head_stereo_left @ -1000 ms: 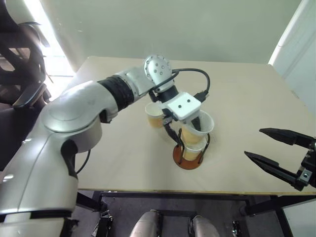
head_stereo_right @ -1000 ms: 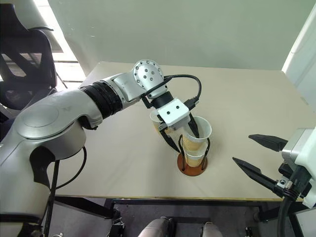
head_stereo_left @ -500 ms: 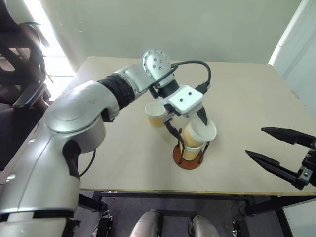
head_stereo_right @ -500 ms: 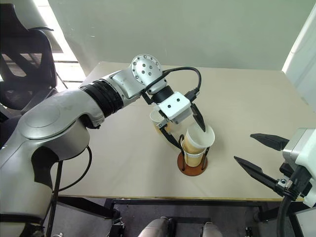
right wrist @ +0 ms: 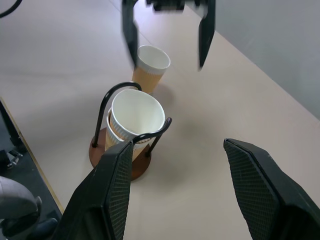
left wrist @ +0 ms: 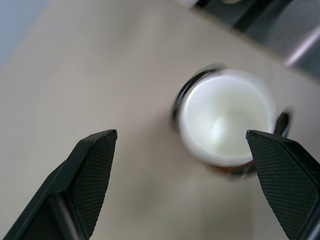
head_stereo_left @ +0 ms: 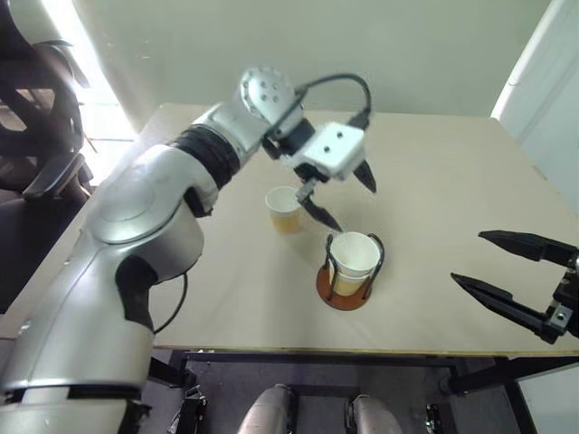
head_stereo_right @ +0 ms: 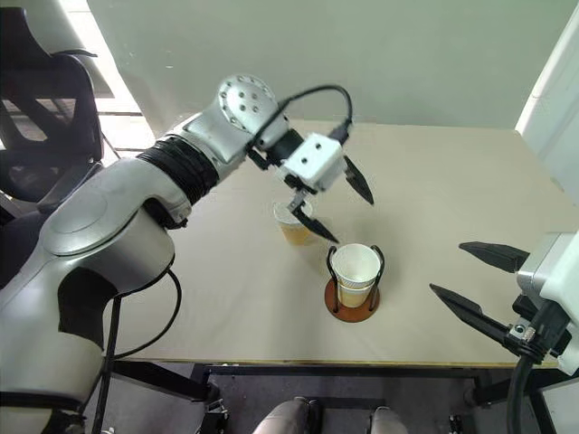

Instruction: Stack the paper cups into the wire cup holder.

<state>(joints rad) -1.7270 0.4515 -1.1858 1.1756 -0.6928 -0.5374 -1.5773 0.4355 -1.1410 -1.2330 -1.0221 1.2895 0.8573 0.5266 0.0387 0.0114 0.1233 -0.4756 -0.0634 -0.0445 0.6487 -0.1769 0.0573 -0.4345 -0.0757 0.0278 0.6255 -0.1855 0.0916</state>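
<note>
On the bench (head_stereo_right: 452,181), the wire cup holder (head_stereo_right: 353,294) stands near the front edge, with two paper cups (head_stereo_right: 355,271) nested inside its black loops, the upper one's white rim about level with the tops of the wires. A third cup (head_stereo_right: 293,221) stands upright just beyond it, toward the left edge. The left gripper (head_stereo_right: 342,206) hangs above and between them, its fingers spread and empty. The right gripper (head_stereo_right: 475,285) hovers off the front right corner, its fingers apart, holding nothing.

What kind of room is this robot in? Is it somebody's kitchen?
Probably not a kitchen. It looks more like an office or a lab test room: a plain tan table with only paper cups and a wire cup holder on it, bare walls, and a black office chair nearby.
</note>
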